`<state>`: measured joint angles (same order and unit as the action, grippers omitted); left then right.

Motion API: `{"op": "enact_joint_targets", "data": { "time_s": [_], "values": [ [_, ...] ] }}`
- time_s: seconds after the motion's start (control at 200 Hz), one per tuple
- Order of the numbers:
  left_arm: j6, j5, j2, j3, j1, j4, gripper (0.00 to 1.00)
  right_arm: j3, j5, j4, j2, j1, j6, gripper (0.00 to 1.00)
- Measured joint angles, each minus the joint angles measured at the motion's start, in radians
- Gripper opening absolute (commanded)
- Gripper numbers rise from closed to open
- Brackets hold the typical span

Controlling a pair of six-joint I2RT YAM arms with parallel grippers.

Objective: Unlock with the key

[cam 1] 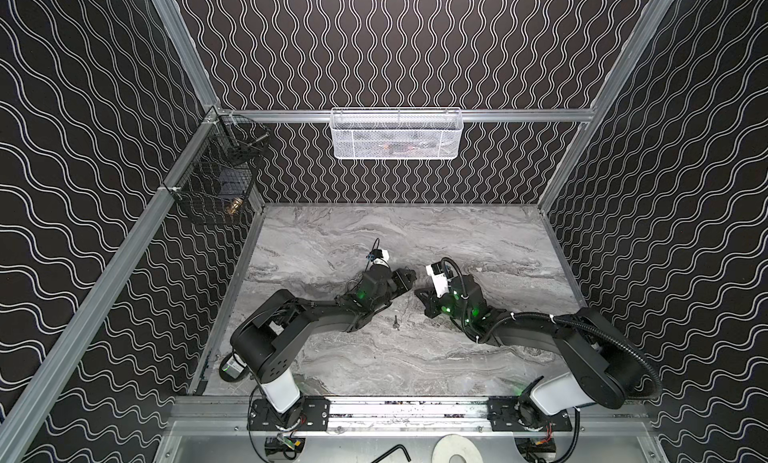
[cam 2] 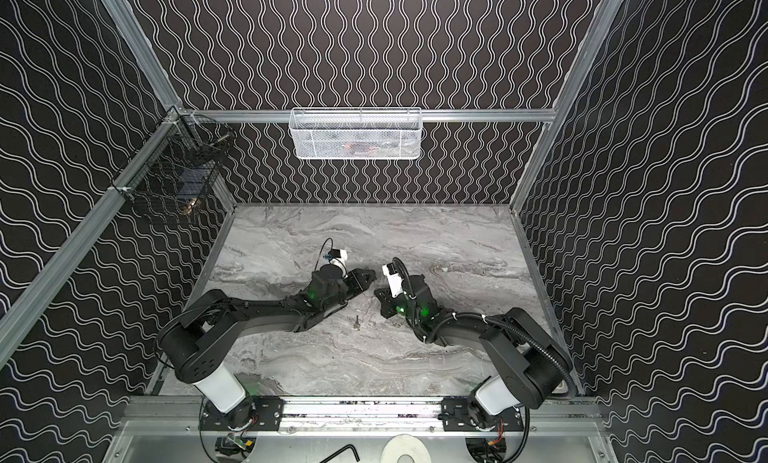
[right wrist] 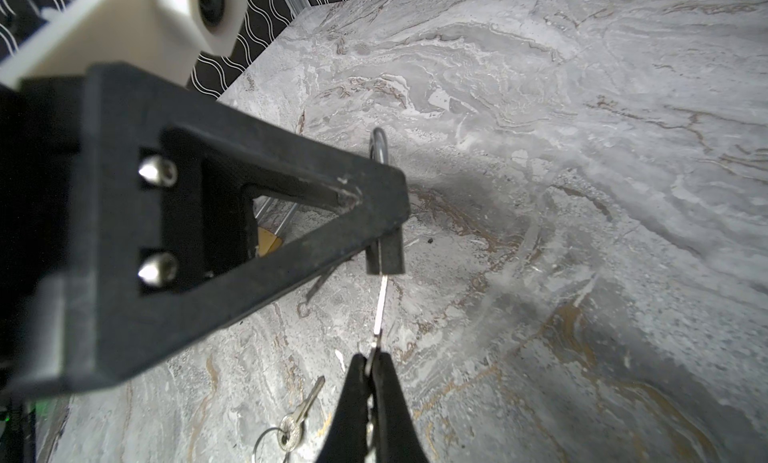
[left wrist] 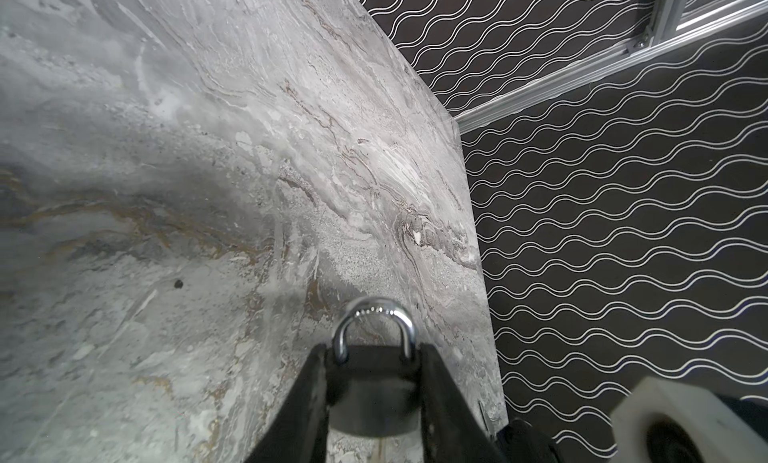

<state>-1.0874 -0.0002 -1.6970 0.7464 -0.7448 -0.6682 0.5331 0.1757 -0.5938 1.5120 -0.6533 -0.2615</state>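
Padlock (left wrist: 370,402) sits clamped between the two fingers of the left pincer (left wrist: 372,351). It is held over the tabletop (left wrist: 166,191), and its silver shackle (left wrist: 374,319) sticks out past the fingertips. The right pincer (right wrist: 371,359) is pressed together on the bow of a key (right wrist: 380,305). The blade points straight at the bottom edge of the lock body and reaches it; how deep it sits cannot be told.

In the right wrist view the left pincer's black finger frame covers most of the lock, leaving only a narrow edge of the body and a bit of shackle showing. In both top views the two pincers meet almost tip to tip near the middle of the tabletop, and lock and key are too small there to make out.

A spare key (right wrist: 305,402) on a ring lies flat on the tabletop, apart from both pincers and nearer the front, between the two arms (cam 1: 395,323).

Well away from the work, a white mesh basket (cam 1: 395,135) hangs on the back rail. A black wire basket (cam 1: 216,178) hangs on the left rail with a brass-coloured thing (cam 1: 234,207) inside. A black L-shaped tool (cam 1: 395,452) and a white disc (cam 1: 455,450) lie on the metal ledge in front.

Counted: two padlocks, two keys, two baskets, two arms.
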Motion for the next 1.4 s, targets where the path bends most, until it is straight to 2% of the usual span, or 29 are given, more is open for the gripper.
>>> {"op": "enact_joint_targets", "data": {
  "time_s": [0.175,0.385,0.956,1.231,1.401],
  "values": [
    [0.021,-0.014,0.0,-0.023,-0.013,-0.029,0.02,-0.015,0.049,-0.002,-0.005,0.027,-0.019,0.0],
    [0.02,-0.044,-0.019,-0.035,-0.033,-0.079,0.0,-0.026,0.057,0.0,-0.015,0.033,-0.035,0.0],
    [0.029,-0.094,-0.045,-0.018,-0.059,-0.085,0.0,-0.038,0.026,0.016,-0.04,0.034,-0.037,0.0],
    [0.039,-0.178,-0.054,-0.005,-0.095,-0.056,0.0,-0.033,0.021,0.029,-0.026,0.034,-0.042,0.0],
    [0.016,-0.18,-0.079,0.019,-0.101,-0.043,0.0,-0.035,-0.002,0.054,-0.039,0.035,-0.044,0.0]
  ]
}}
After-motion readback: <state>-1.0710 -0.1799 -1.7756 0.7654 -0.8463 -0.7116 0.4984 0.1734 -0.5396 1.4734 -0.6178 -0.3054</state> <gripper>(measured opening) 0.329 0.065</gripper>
